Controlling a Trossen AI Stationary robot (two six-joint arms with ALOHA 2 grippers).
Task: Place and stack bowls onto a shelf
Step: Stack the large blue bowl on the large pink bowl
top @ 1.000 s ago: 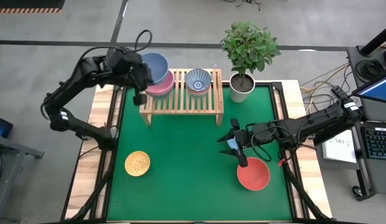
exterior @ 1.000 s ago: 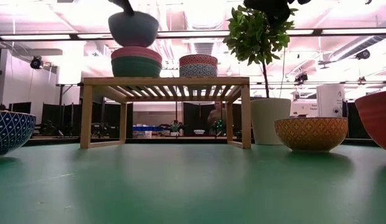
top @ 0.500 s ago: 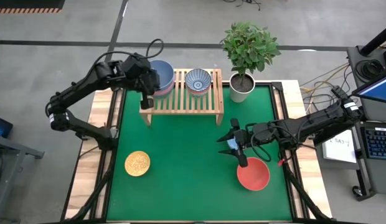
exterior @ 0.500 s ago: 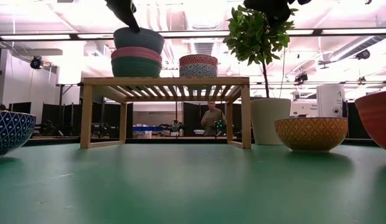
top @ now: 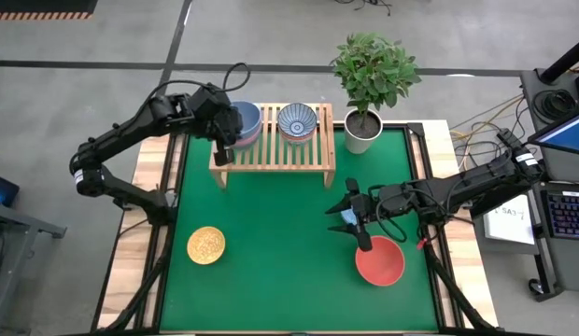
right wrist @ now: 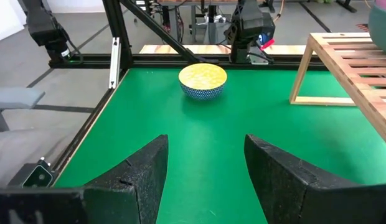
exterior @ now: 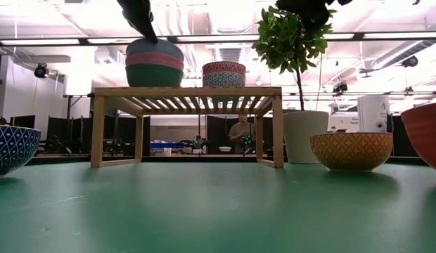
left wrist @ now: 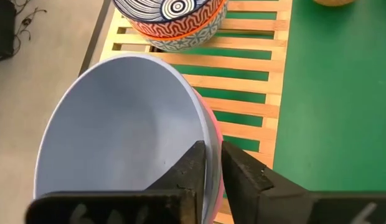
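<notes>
The blue-grey bowl [top: 243, 119] [left wrist: 118, 124] tops a stack on the light-wood shelf [top: 271, 151] [exterior: 186, 91], nested in the pink bowl [exterior: 154, 60] over the teal one [exterior: 154, 75]. My left gripper [top: 224, 147] [left wrist: 210, 171] is just opening around its rim. Beside the stack, a blue-white patterned bowl [top: 297, 121] sits in an orange one [left wrist: 180, 31]. My right gripper [top: 340, 221] [right wrist: 205, 168] hangs open over the green table near the red bowl [top: 380, 260]. A small bowl [exterior: 351, 151] stands under it, mostly hidden from above. The yellow bowl [top: 206, 245] [right wrist: 202, 79] rests on the mat. My left gripper is letting go of the blue-grey bowl's rim [left wrist: 202, 134] on the side toward the table's near-left. One finger [left wrist: 192, 167] is inside the bowl and one [left wrist: 243, 177] outside. The fingers slant down from above. The bowl sits upright, nested in the pink bowl.
A potted plant in a white pot [top: 363, 131] stands at the shelf's right end. The far right end of the shelf's slatted top [left wrist: 255, 81] is bare. Green mat [top: 280, 243] lies open between the yellow and red bowls. A person [exterior: 239, 133] shows far behind the table.
My left gripper carried the blue-grey bowl from above and beyond the stack toward the table's near and right edges and down. The bowl, first lifted clear and tilted, now sits level inside the pink bowl. The gripper is starting to let go.
</notes>
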